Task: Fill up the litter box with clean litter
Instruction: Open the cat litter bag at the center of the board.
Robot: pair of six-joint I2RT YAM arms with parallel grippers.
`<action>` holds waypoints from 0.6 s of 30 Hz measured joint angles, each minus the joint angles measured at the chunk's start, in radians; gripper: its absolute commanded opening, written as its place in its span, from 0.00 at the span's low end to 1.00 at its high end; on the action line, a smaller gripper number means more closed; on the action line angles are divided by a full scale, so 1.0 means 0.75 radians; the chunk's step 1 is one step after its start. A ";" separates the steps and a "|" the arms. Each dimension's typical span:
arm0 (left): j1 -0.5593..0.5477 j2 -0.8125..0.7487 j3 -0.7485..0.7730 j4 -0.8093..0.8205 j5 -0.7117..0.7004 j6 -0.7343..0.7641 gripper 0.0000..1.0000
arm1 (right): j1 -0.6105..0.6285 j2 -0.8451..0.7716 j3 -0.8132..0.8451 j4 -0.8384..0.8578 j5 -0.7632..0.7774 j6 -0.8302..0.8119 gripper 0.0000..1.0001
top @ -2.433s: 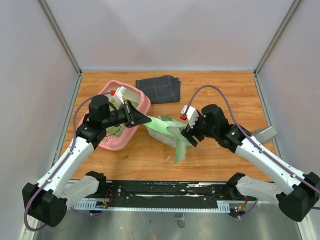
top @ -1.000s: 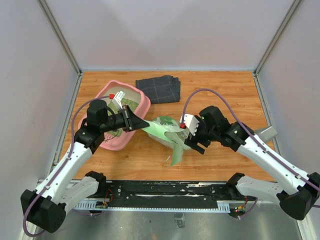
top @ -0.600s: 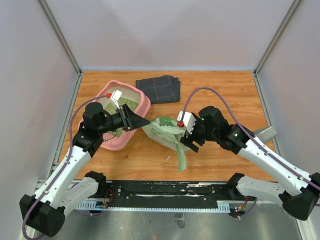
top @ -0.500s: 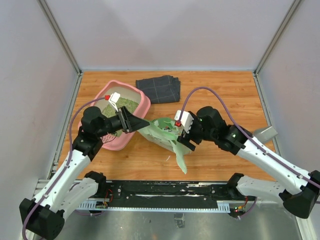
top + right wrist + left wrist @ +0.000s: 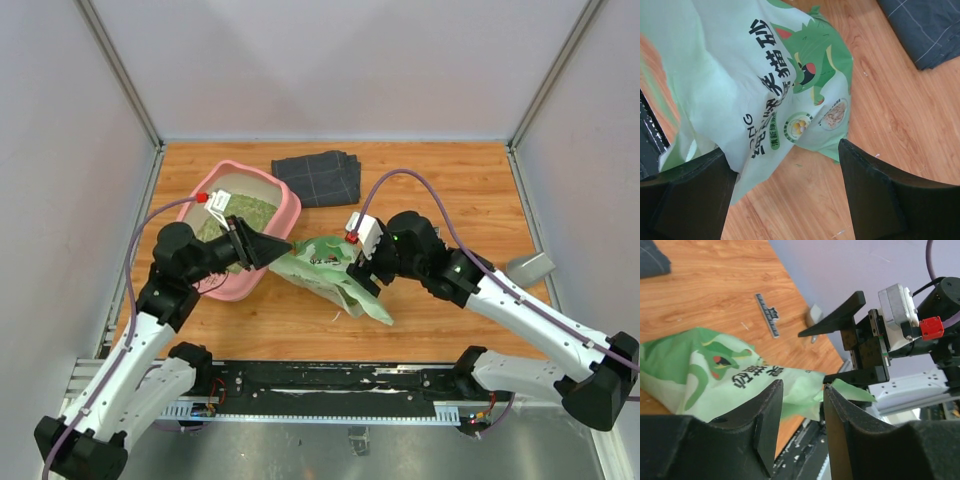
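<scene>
Table (image 5: 450, 180): pour step looks about done. Litter box (image 5: 291, 207) sits far-left, with clean litter (image 5: 252, 210) showing in its far half, below the rim. Bag (image 5: 322, 272) lies slack on the table just beside the box, contents not visible. Left end effector (image 5: 284, 244) is partly open at the bag's edge, film not pinched. Right end effector (image 5: 360, 270) is wide open over the bag, gripping nothing. Next: regrip and tip again if the level's short, else park the bag.

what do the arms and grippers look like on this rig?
Same build: left arm and right arm have white links, black joints, a purple cable looping to each wrist. The left gripper and right gripper have two matte black wedge-shaped fingers, white box with red tab behind.
</scene>
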 measured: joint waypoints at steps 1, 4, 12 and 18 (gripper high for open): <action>-0.001 -0.013 0.000 -0.029 -0.016 0.029 0.43 | 0.000 0.000 -0.014 0.009 -0.007 0.007 0.78; -0.017 -0.116 -0.011 -0.108 -0.094 0.160 0.44 | 0.000 0.000 -0.044 0.023 -0.020 0.023 0.78; -0.052 -0.325 -0.007 -0.205 -0.062 0.562 0.50 | 0.000 0.002 -0.050 0.044 -0.042 0.040 0.78; -0.060 -0.371 0.097 -0.347 0.128 1.161 0.62 | 0.000 0.002 -0.050 0.053 -0.049 0.040 0.79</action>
